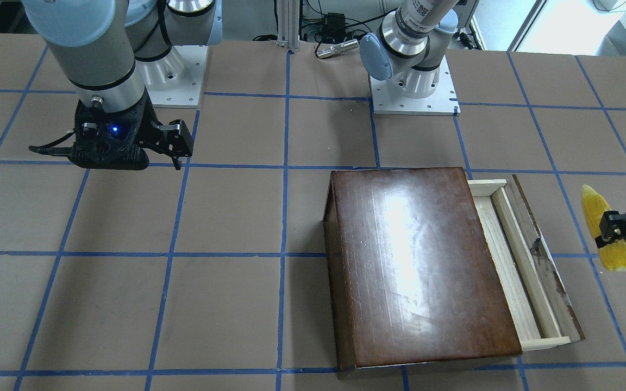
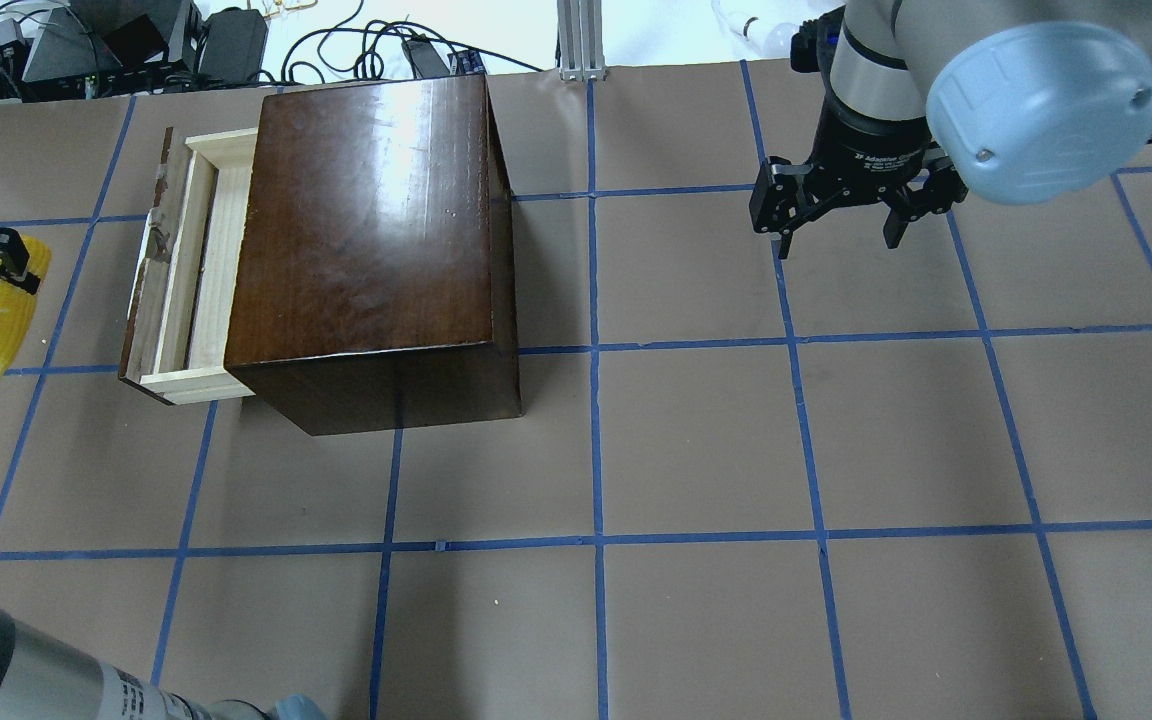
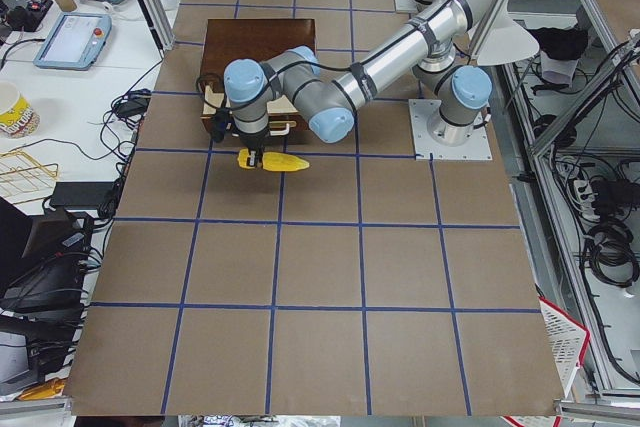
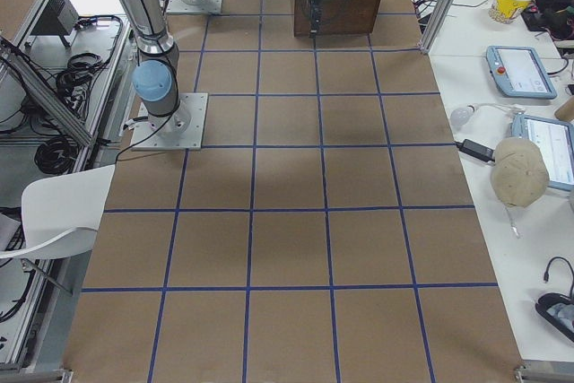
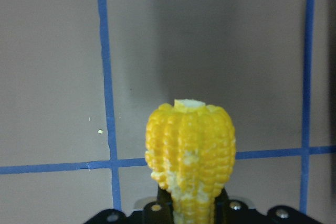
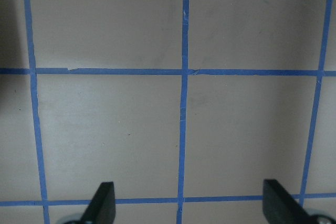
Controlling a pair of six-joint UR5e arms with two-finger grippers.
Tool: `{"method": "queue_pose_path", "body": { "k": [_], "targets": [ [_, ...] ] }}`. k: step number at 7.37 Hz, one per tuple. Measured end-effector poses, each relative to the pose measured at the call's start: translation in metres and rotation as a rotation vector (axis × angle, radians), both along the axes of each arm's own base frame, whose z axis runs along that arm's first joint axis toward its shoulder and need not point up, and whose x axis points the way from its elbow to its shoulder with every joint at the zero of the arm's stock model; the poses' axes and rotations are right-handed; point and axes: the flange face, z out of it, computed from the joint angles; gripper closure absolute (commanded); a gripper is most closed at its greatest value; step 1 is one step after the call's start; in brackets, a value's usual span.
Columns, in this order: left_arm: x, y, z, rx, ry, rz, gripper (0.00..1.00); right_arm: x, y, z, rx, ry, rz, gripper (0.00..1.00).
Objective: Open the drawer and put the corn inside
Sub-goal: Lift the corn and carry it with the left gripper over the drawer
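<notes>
The glossy dark-brown box (image 2: 376, 220) stands on the table, also in the front view (image 1: 421, 266). Its pale wood drawer (image 2: 186, 270) is pulled partly out, with the chipped brown front panel (image 1: 541, 260) facing away from the box. My left gripper (image 2: 8, 266) is shut on the yellow corn (image 2: 4, 315) and holds it above the table, off to the side beyond the drawer front. The corn also shows in the front view (image 1: 614, 258) and the left wrist view (image 5: 190, 150). My right gripper (image 2: 841, 225) is open and empty, far from the box.
The table is brown paper with a blue tape grid (image 2: 596, 440). The arm bases (image 1: 413, 92) sit at the robot's edge. Cables and equipment (image 2: 236, 40) lie beyond the far edge behind the box. Tablets and a cup sit on side benches (image 4: 520, 69).
</notes>
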Motion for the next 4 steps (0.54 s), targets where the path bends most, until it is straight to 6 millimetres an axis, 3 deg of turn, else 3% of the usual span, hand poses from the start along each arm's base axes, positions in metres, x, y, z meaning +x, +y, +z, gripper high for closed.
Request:
{"method": "queue_pose_path", "body": {
  "k": [2, 4],
  "targets": [
    [-0.060, -0.011, 0.045, 0.002, 0.003, 0.011, 1.00, 0.000, 0.000, 0.000, 0.000, -0.001, 0.000, 0.00],
    [-0.115, -0.025, 0.049, 0.014, 0.016, 0.090, 1.00, 0.000, 0.000, 0.000, 0.000, -0.001, 0.000, 0.00]
  ]
}}
